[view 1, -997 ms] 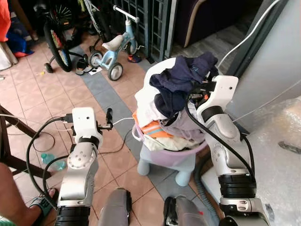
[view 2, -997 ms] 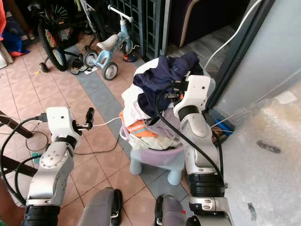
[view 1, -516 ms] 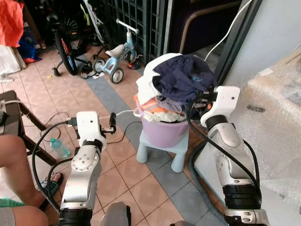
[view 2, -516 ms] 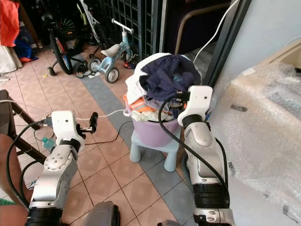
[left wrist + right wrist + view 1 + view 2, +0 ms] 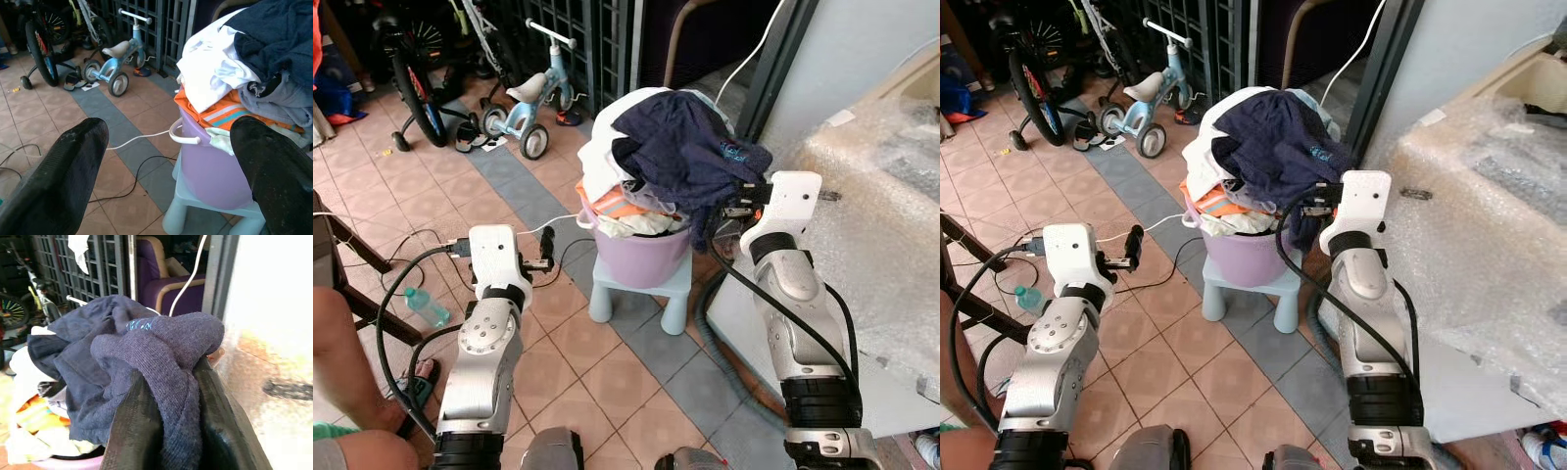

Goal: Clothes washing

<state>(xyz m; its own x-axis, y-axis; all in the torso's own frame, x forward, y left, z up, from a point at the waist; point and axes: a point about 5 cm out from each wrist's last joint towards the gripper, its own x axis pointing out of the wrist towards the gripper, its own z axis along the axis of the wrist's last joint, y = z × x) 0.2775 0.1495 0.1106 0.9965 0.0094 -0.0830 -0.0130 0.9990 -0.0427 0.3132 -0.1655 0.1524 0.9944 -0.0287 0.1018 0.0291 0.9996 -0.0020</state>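
So I've got my right gripper (image 5: 168,431) pinched tight on a fold of the navy top (image 5: 685,147). It's the dark knit thing draped over the heap in the purple basket (image 5: 641,259), which sits on a little blue stool (image 5: 641,294) right next to the bubble-wrapped washer (image 5: 891,215).

Handling-wise I reckon it's soft, floppy and light, no slip to speak of. The knit bunches up nicely between my fingers (image 5: 134,431). The catch is that most of it lies spread across the white shirt (image 5: 210,78) and the orange piece (image 5: 215,112), so pulling it could drag those along or tip the pile. A thick bunched fold like the one I've got seems the right place to hold; a thin edge would just stretch.

My left gripper (image 5: 171,161) is wide open, hovering out over the tiles near the basket's handle, holding nothing.

Compared with a second ago: the whole view has swung. I was looking down onto the basket close up, and now it's further out with more of the washer showing. That's me moving. My grip on the top hasn't changed.
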